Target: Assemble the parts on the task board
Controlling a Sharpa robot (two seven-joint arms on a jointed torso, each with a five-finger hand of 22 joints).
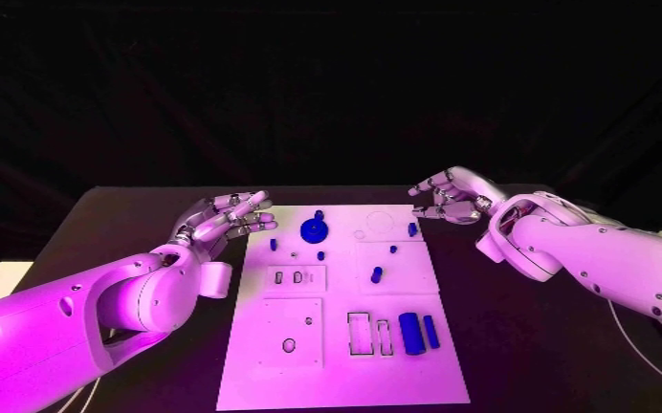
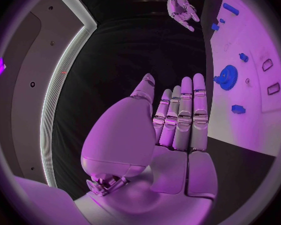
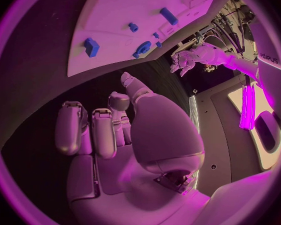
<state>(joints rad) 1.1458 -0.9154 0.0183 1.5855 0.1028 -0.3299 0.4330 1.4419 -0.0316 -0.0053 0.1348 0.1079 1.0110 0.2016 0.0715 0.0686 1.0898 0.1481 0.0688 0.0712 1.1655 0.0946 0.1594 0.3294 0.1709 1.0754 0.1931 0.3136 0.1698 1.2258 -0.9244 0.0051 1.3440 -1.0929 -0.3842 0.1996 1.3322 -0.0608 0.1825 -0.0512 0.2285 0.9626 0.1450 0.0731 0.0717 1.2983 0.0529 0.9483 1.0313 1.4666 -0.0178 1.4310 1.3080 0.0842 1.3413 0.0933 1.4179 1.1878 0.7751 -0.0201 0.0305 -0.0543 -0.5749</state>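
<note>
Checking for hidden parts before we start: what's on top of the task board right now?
On the task board lie a blue gear, two long blue blocks and small blue pegs. Neither robot hand covers it; under the parts is hidden.

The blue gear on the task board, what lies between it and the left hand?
In the head view, only bare white task board and its edge separate the blue gear from the left hand.

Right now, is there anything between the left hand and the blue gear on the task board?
Nothing visible is. The left hand holds nothing beside the task board, its fingers extended. Between it and the blue gear is bare board, with one small blue part just off the direct line.
</note>
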